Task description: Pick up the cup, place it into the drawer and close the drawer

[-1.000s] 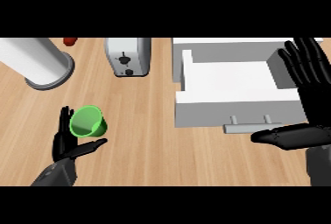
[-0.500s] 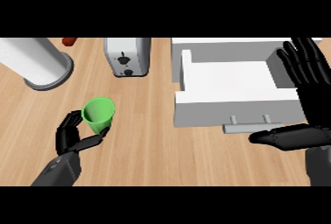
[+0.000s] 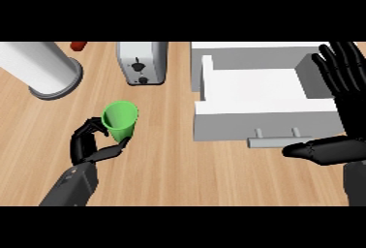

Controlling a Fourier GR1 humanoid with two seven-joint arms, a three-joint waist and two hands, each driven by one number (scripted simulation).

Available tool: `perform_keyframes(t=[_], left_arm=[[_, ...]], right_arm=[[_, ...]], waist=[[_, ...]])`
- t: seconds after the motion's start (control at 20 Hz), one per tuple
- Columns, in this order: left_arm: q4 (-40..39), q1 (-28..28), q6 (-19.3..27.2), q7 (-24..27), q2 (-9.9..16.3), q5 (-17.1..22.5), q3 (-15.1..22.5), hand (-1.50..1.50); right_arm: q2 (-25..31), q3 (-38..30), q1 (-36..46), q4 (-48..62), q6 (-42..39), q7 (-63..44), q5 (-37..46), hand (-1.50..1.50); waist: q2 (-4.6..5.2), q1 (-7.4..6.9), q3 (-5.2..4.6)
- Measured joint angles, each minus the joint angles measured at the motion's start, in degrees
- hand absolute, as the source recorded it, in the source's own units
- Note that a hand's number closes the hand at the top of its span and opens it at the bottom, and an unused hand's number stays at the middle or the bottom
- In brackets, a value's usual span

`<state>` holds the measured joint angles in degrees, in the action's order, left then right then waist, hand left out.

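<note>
I have my left hand (image 3: 93, 145) curled around the green cup (image 3: 120, 120), on the table left of the open drawer (image 3: 265, 92). My right hand (image 3: 343, 97) rests open beside the drawer. Pickup step; next I judge a carry rightward over the drawer.

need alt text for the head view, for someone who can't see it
The left hand grips a green cup on a wooden counter, left of an open white drawer. The right hand rests open at the right edge; a toaster stands behind.
</note>
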<state>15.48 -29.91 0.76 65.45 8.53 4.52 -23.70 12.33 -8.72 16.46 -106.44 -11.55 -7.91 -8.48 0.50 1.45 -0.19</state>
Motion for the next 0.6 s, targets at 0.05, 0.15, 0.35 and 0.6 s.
perform_keyframes(t=[0.05,0.15,0.35,0.6], left_arm=[[0.65,-0.9,-0.9,-0.37,-0.49,-0.14,0.49,1.5],[1.87,-2.06,-3.15,-1.15,-0.55,-0.43,1.47,1.5],[5.22,-5.89,-6.17,-3.93,-1.21,-1.41,4.2,1.5],[12.03,-10.99,-7.61,-9.32,-3.45,-1.62,7.21,1.5]], right_arm=[[0.11,-0.24,0.28,0.14,0.12,-0.18,-0.09,-1.5],[0.29,-0.55,-0.34,0.26,-0.21,0.14,-0.28,-1.5],[0.32,-0.56,-0.85,0.2,-0.25,0.54,0.08,-1.5],[-0.03,-0.55,-1.21,1.01,0.38,1.53,1.28,-1.5]], waist=[[-0.04,-0.03,0.01],[-0.12,-0.11,0.03],[-0.43,-0.69,0.14],[-0.79,-1.59,0.24]])
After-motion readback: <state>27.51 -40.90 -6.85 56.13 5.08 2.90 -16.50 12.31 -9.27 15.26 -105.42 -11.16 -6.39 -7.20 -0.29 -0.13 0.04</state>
